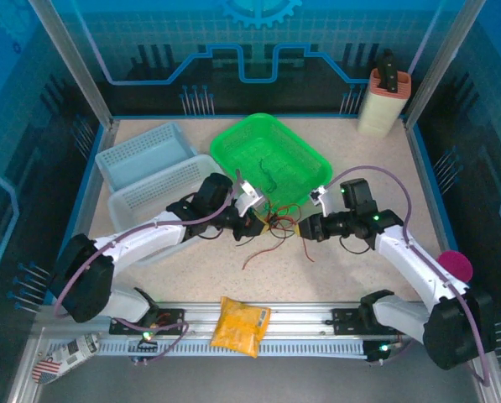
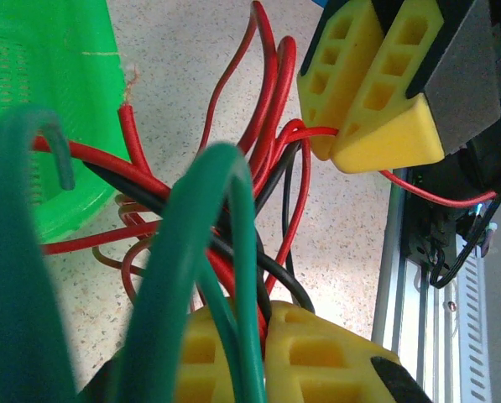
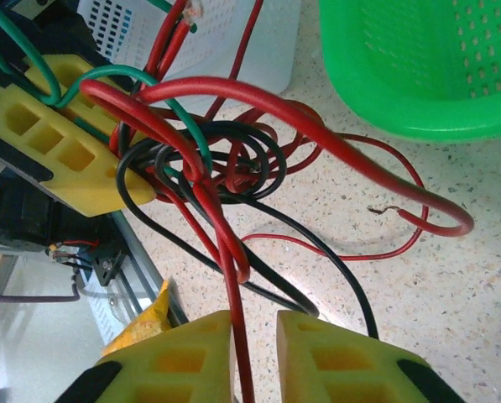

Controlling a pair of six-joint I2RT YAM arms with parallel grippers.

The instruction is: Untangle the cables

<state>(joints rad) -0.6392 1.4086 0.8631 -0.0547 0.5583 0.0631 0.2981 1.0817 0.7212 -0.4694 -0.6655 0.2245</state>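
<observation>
The cables [image 1: 271, 222] hang in a knot of red, green, black and brown wire above the table between my two grippers, just in front of the green basket. My left gripper [image 1: 252, 220] is shut on a bundle of green, red and black cables [image 2: 233, 252] that rise out of its yellow fingers [image 2: 334, 353]. From the right, my right gripper [image 1: 305, 227] is closing on one red cable [image 3: 233, 252] that runs down between its fingertips [image 3: 174, 361]. In the left wrist view the right gripper's fingers [image 2: 376, 84] are closing on that red cable [image 2: 317, 132]. A loose red end [image 3: 384, 210] hangs above the table.
The green basket [image 1: 305, 138] stands behind the knot with a dark wire [image 1: 271, 172] inside. Two pale blue baskets [image 1: 145, 151] [image 1: 162, 195] sit at the back left. A yellow packet [image 1: 240, 326] lies on the front rail. A beige holder [image 1: 383, 105] stands at the back right.
</observation>
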